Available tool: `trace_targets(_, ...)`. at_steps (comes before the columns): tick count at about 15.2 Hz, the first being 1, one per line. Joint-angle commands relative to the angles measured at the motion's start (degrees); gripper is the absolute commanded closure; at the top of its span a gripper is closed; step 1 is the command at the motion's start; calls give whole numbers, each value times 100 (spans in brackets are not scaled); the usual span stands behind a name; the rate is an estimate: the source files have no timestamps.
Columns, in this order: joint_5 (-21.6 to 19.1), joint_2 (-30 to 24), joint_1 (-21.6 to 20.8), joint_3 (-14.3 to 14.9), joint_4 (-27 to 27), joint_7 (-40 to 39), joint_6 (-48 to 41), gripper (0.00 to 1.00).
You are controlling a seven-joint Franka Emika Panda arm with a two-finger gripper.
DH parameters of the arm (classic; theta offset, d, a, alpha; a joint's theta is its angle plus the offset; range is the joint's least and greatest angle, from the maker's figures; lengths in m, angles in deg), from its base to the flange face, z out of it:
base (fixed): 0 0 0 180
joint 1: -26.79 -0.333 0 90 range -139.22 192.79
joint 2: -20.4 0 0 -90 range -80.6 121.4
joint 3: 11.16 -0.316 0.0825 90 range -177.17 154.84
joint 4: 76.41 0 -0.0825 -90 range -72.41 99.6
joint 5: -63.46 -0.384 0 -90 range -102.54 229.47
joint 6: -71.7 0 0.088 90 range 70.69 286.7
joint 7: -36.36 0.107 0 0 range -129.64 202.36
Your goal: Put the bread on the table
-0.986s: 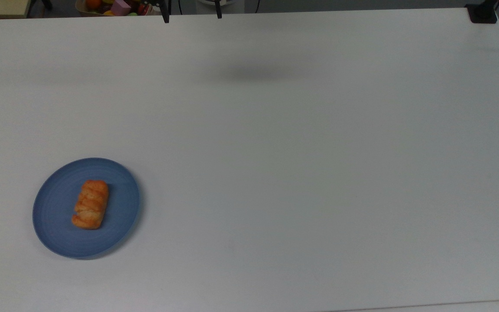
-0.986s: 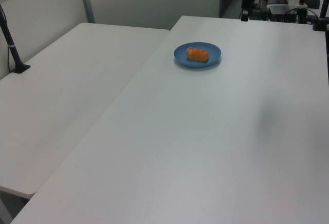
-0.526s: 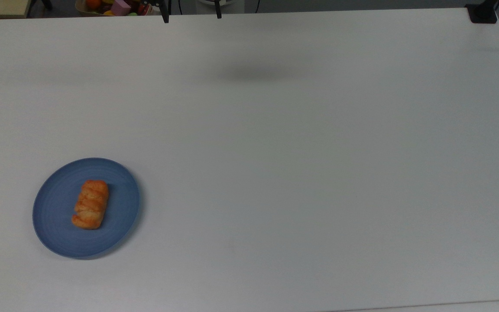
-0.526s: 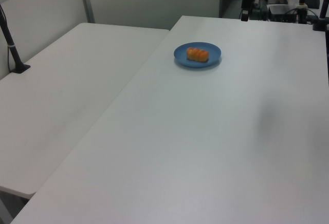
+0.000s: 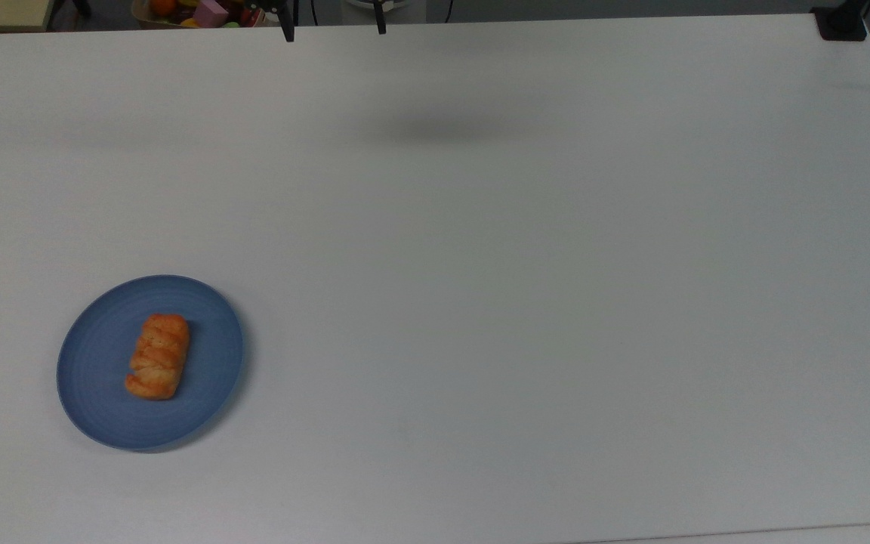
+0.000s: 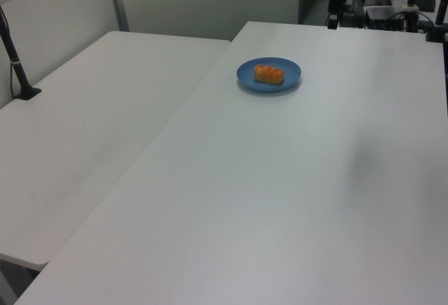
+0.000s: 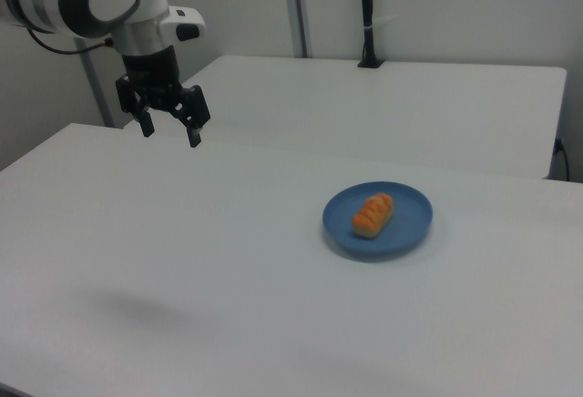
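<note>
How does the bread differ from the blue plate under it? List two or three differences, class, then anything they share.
The bread is golden-orange; the blue plate is blue. The bread is oblong with a ridged top; the plate is round and smooth. The bread is much smaller. Both rest untouched, apart from the gripper.

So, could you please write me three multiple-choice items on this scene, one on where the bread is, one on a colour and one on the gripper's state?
1. Where does the bread lie?
A. on the plate
B. on the bare table
C. in the gripper

2. What colour is the plate?
A. red
B. blue
C. green

3. How is the gripper?
A. shut on the bread
B. resting on the plate
C. open and empty, above the table

Key: 1 A, the bread sits in the middle of the plate, not on the table. 2 B, the plate is blue in all views. 3 C, in the right view the gripper hangs with its fingers spread, well to the right view's left of the plate.
</note>
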Motion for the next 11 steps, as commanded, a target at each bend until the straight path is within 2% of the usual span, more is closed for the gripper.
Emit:
trace_targets(1,70,290,158,15,-221,-170,175,0)
trace_targets(4,44,843,333,68,-1020,-364,202,0)
trace_targets(7,35,1177,527,68,-1390,-609,219,0)
trace_targets(11,35,1907,817,68,-2155,-654,350,0)
